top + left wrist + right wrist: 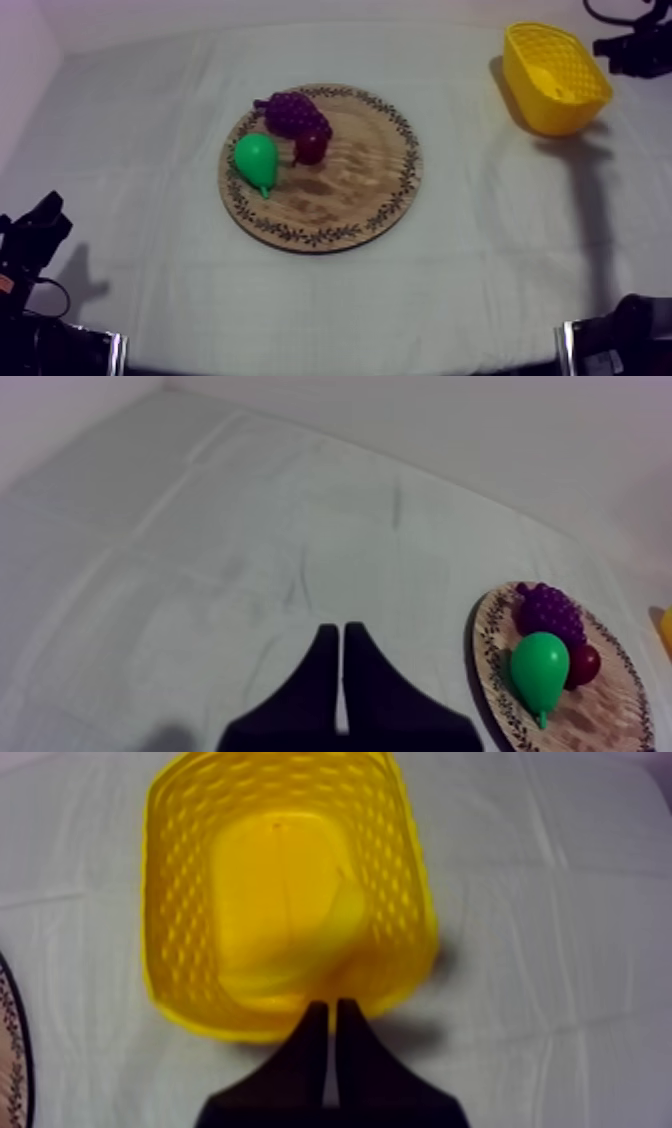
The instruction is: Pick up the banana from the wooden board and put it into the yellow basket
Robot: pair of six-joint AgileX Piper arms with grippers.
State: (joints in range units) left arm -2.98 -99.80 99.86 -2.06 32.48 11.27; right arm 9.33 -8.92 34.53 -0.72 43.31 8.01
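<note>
Right wrist view: right gripper [331, 1006], fingers lying together and empty, is hovering at the yellow basket's [175, 872] near wall. A curved yellow shape, judged to be the banana [300, 947], is lying inside, straight ahead, its long axis slanting. Left gripper [341, 630], fingers together, is sitting left of the wooden board [600, 721], far from the basket.

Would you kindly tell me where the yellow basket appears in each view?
Top view: yellow basket at the upper right.
Left wrist view: its edge just past the wooden board.
Right wrist view: just beyond my shut right gripper.
Shared landmark: the wooden board.
</note>
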